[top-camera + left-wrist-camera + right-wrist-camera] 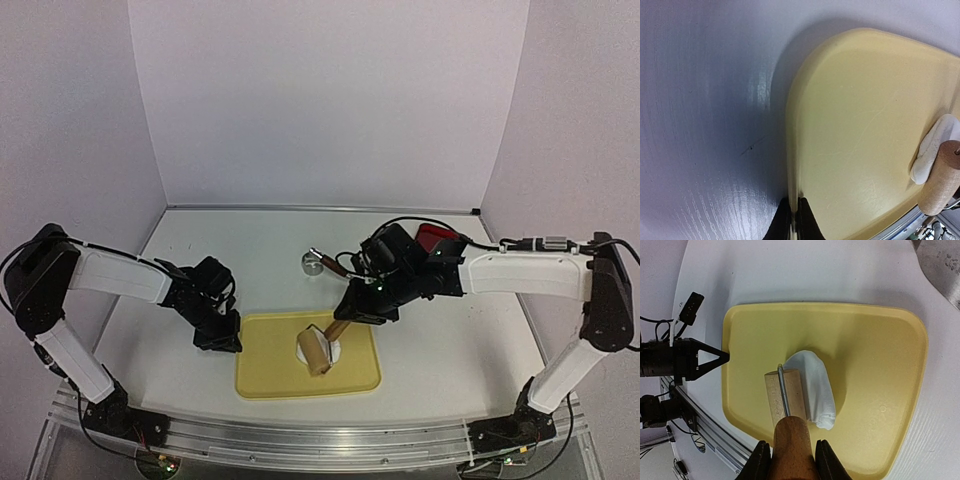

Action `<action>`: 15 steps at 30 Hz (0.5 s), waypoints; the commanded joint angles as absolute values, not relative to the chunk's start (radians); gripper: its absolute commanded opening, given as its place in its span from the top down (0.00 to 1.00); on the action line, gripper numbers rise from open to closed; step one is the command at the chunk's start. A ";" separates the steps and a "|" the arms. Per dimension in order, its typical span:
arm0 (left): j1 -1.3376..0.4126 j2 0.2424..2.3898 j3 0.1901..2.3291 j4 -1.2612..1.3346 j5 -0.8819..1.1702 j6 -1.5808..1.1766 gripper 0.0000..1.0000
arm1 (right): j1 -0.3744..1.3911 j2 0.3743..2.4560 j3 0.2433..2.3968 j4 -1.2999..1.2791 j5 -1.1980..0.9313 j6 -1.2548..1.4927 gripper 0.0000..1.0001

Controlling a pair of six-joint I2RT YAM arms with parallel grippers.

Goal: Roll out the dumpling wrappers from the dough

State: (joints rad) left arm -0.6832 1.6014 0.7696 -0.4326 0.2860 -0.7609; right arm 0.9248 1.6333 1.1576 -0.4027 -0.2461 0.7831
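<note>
The dough [333, 349] is a soft white flattened lump in the middle of the yellow tray [265, 375]. My right gripper [350, 315] is shut on the brown handle of a wooden roller [317, 353], whose drum rests on the dough's left side. In the right wrist view the gripper [791, 460] holds the handle, with the drum [785, 395] against the dough [815, 382]. My left gripper [228, 338] is shut on the tray's left rim; it shows in the left wrist view [794, 220], with the dough [935, 145] at far right. No round wrapper disc is in view.
A small steel ring cutter [312, 263] stands on the table behind the tray, next to a dark-handled tool [338, 266]. A red object [436, 236] lies behind the right arm. A metal blade [940, 265] shows beyond the tray. The table's metal front rail [320, 440] runs close below the tray.
</note>
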 commanded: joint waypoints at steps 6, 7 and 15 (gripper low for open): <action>-0.698 1.563 0.725 -0.465 0.252 -0.755 1.00 | 0.883 1.559 1.015 -0.680 0.038 0.763 1.00; -0.698 1.561 0.724 -0.465 0.252 -0.756 1.00 | 0.882 1.562 1.012 -0.681 0.034 0.760 1.00; -0.698 1.562 0.729 -0.457 0.259 -0.759 1.00 | 0.923 1.741 1.136 -0.630 -0.050 0.714 1.00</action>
